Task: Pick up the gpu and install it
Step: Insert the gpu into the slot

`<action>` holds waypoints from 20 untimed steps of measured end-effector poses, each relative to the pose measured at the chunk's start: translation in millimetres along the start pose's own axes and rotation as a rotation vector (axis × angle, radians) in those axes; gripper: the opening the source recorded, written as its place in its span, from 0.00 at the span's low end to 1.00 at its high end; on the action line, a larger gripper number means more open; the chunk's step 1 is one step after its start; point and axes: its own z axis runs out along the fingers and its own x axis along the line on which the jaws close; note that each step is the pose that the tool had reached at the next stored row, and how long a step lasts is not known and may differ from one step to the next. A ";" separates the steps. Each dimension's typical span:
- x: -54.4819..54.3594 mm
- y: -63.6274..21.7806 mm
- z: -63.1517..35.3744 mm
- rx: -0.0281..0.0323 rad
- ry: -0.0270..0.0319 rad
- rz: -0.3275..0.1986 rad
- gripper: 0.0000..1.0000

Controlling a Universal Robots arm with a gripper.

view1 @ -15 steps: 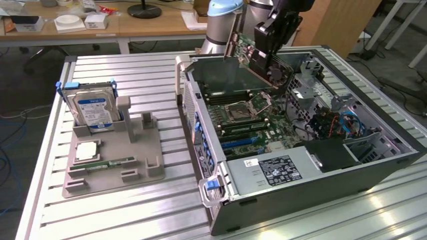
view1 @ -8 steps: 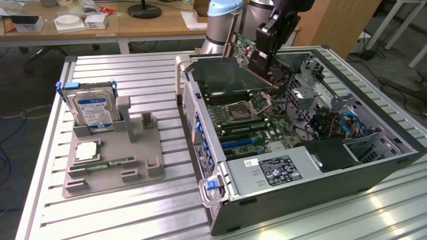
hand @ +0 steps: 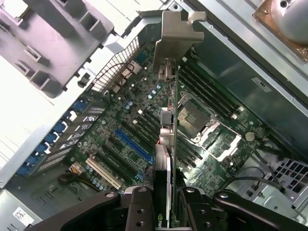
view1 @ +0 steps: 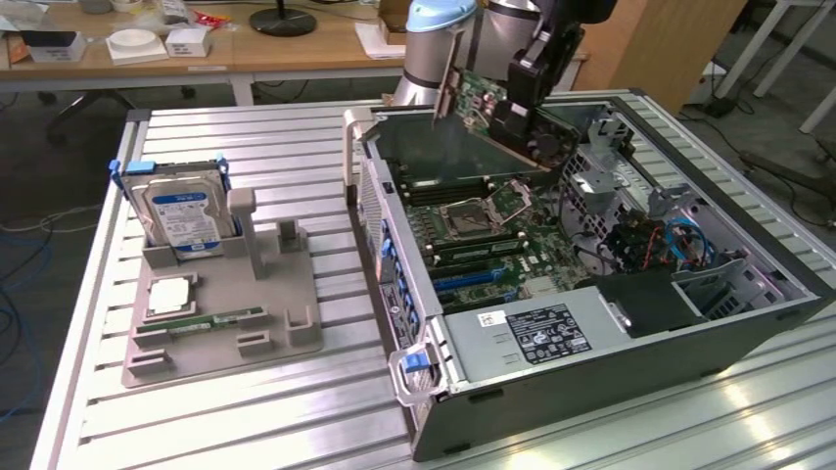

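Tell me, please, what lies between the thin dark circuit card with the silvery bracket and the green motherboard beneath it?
Only open air: in the wrist view the gpu hangs clear above the motherboard.

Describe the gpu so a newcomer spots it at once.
Find the open computer case on the exterior view's right; above its far end the gripper holds the gpu, a thin flat green circuit card. Its silvery end bracket sets it apart from the boxy blue-labelled hard drive and the small memory stick on the grey tray.

No legible text on any label.
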 end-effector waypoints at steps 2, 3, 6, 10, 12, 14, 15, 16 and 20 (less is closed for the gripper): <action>0.0 -0.1 0.0 0.0032 -0.0022 -0.021 0.26; 0.0 -0.1 0.0 0.0037 -0.0024 -0.033 0.26; 0.0 0.0 0.2 0.0051 -0.0014 -0.079 0.26; 0.0 0.0 0.4 0.0067 0.0009 -0.144 0.26; 0.0 0.0 0.4 0.0077 0.0017 -0.177 0.26; 0.0 0.0 0.5 0.0085 0.0018 -0.205 0.26; 0.0 -0.1 0.6 0.0090 0.0019 -0.219 0.26; 0.0 0.0 0.7 0.0099 0.0018 -0.235 0.26; 0.0 -0.1 1.2 0.0138 0.0020 -0.305 0.26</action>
